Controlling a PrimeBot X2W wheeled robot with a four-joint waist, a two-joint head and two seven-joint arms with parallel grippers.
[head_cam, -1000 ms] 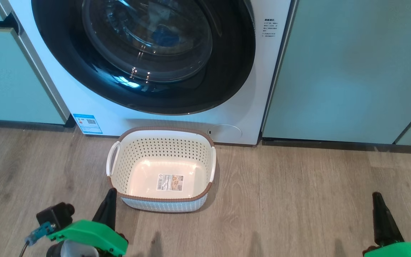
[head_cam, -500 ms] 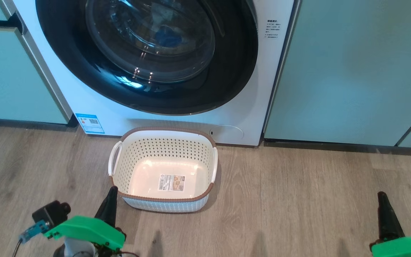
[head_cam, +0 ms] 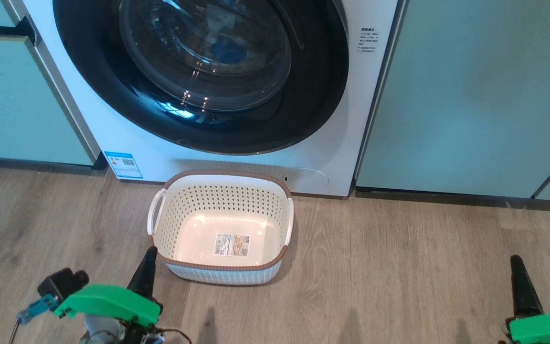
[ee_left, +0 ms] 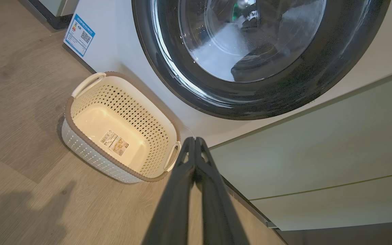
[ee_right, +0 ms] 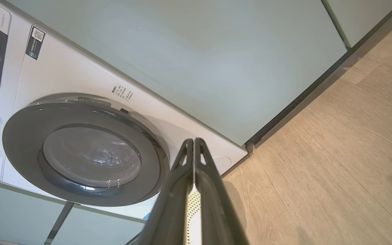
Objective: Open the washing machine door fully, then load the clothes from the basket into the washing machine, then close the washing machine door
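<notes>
Seemingly done: with washing machine door [head_cam: 203,57] shut flush and basket [head_cam: 222,265] empty on the floor before the washing machine [head_cam: 160,160], confirm the latch. Keep left gripper [head_cam: 149,255] and right gripper [head_cam: 516,262] low and clear, jaws clenched on nothing.

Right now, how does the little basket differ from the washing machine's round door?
The basket is cream-white, rectangular and perforated; the washing machine door is round, with a glossy black rim around clear glass. The basket stands open-topped on the floor, holding only a label; the door is shut against the washing machine, above the basket.
</notes>
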